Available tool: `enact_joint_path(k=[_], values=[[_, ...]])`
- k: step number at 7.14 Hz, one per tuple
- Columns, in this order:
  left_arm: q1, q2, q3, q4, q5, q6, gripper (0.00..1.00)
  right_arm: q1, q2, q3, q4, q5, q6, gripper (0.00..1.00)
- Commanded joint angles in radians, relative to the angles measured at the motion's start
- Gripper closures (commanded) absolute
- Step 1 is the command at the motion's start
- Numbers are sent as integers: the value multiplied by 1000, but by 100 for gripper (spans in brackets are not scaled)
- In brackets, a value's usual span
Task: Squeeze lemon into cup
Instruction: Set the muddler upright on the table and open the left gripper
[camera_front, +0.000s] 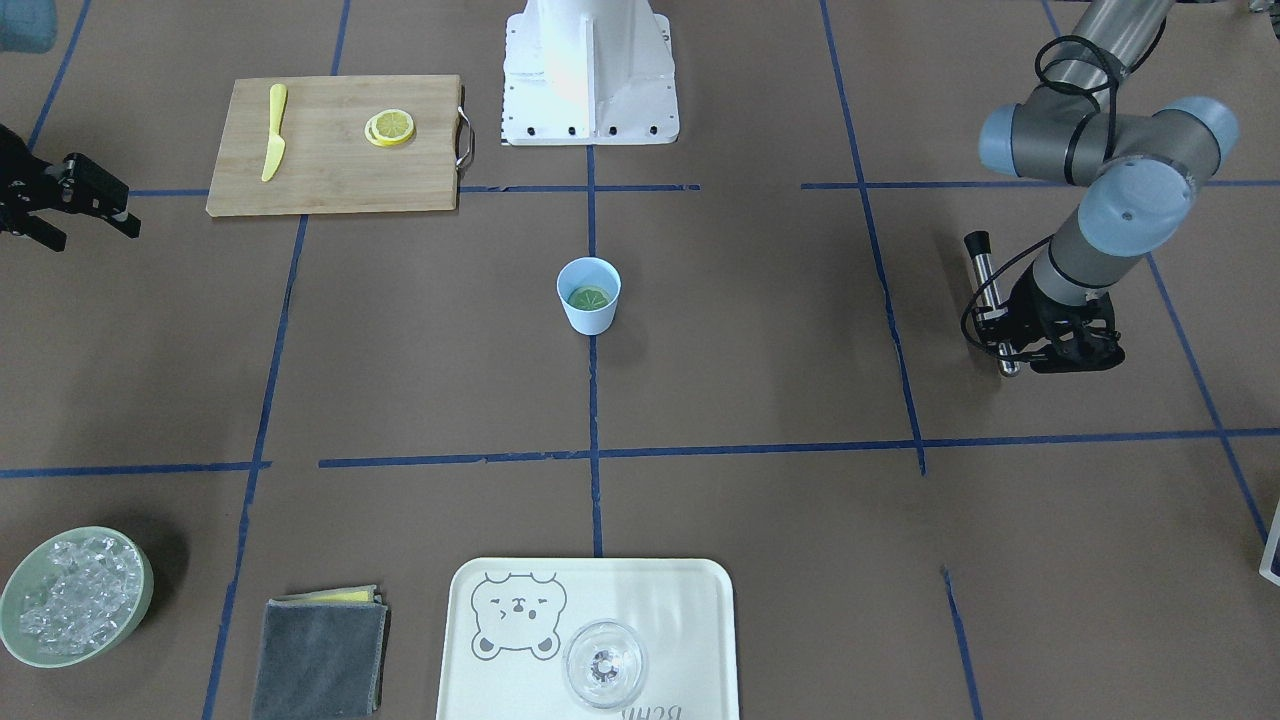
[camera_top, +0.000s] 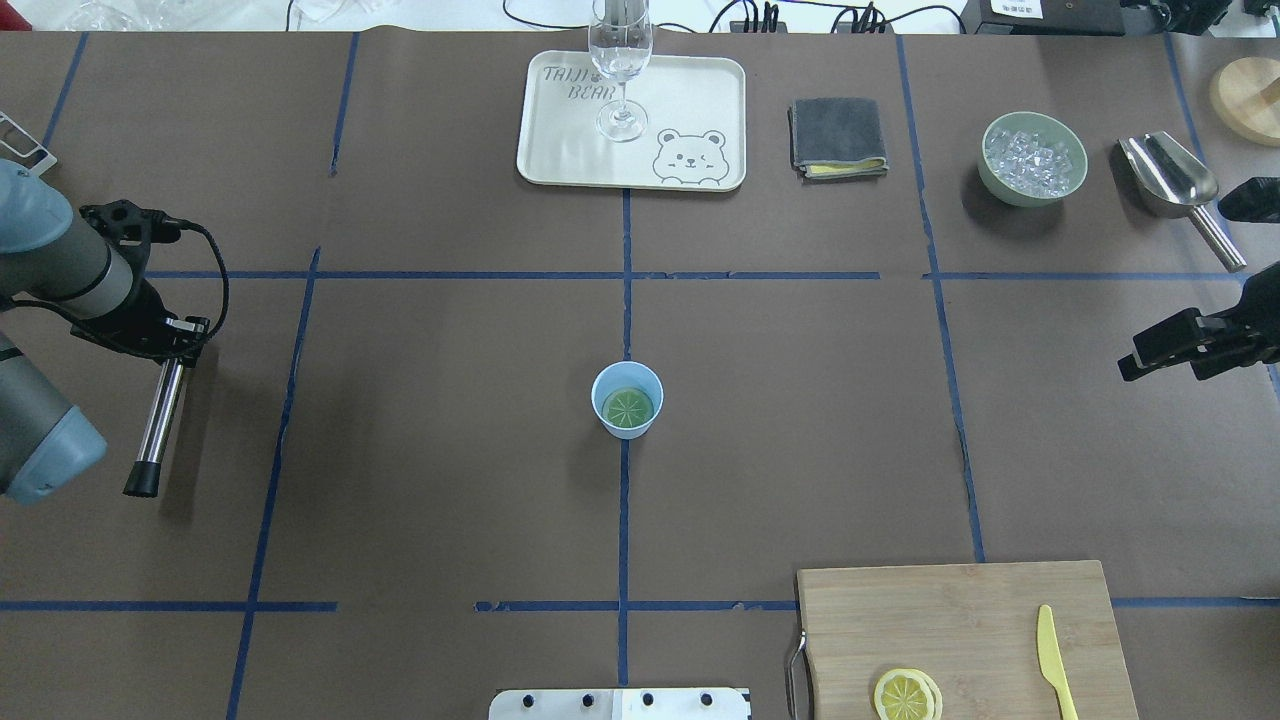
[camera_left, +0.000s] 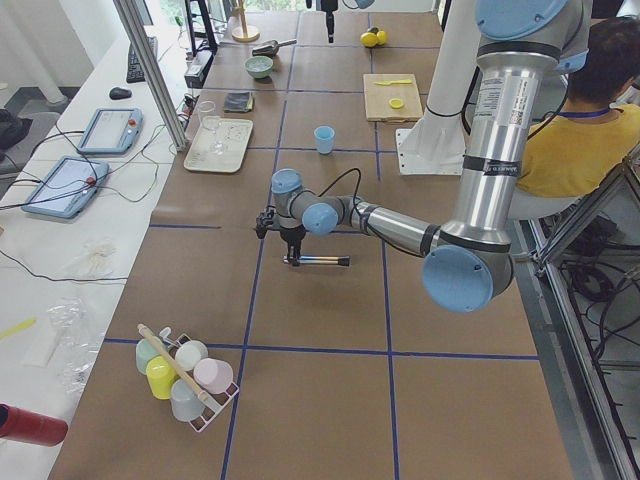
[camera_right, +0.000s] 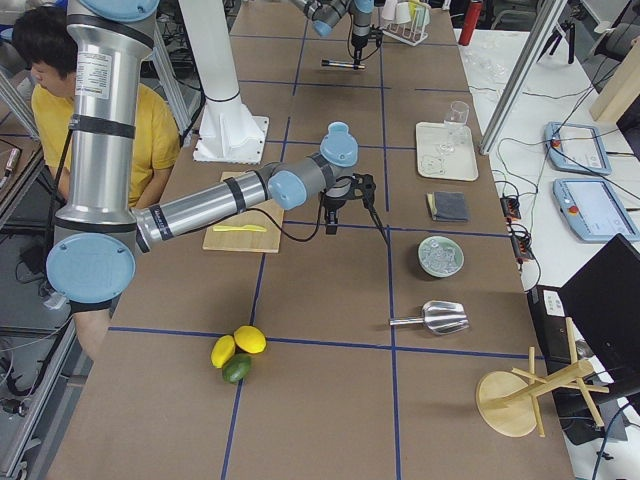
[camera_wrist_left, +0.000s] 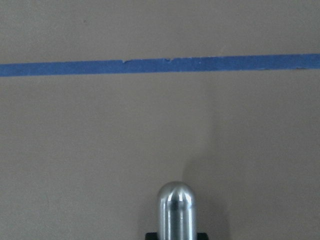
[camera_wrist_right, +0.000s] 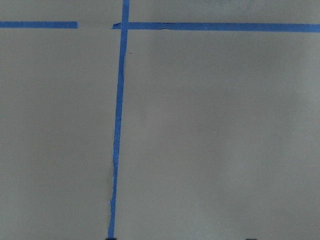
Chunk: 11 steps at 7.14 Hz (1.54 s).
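Note:
The light-blue cup (camera_top: 610, 424) stands upright at the table's middle, on a blue tape line; it also shows in the front view (camera_front: 588, 320). The lemon slice (camera_top: 628, 407) lies flat inside it on the bottom, looking greenish (camera_front: 589, 297). My left gripper (camera_top: 175, 335) is far to the cup's left, shut on a steel muddler (camera_top: 158, 425) with a black tip, held level just above the table. The muddler's rounded end shows in the left wrist view (camera_wrist_left: 176, 210). My right gripper (camera_top: 1170, 355) is open and empty, far to the cup's right.
A wooden cutting board (camera_top: 960, 620) at the near right holds a stacked pair of lemon slices (camera_top: 907, 695) and a yellow knife (camera_top: 1053, 660). A bear tray (camera_top: 560, 140) with a clear glass (camera_top: 620, 60), a grey cloth (camera_top: 837, 135), an ice bowl (camera_top: 1034, 158) and a metal scoop (camera_top: 1170, 180) line the far edge.

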Motion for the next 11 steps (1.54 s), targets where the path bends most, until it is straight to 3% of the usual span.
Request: enact_joint_path(k=[1,6,8,9,11], values=[[0,4,-3,0,-1,18,100,0,0,0,0,0,0,11],[2,4,4,2,-5,11,100,0,0,2,0,2,0,11],[3,-2,10,2,-1,13,55,0,0,2,-2,2,0,11],[3,-2,8,2,-1,5,24,0,0,2,-2,3,0,11],[2,0,4,3,0,7,22,0,0,2,-2,3,0,11]])
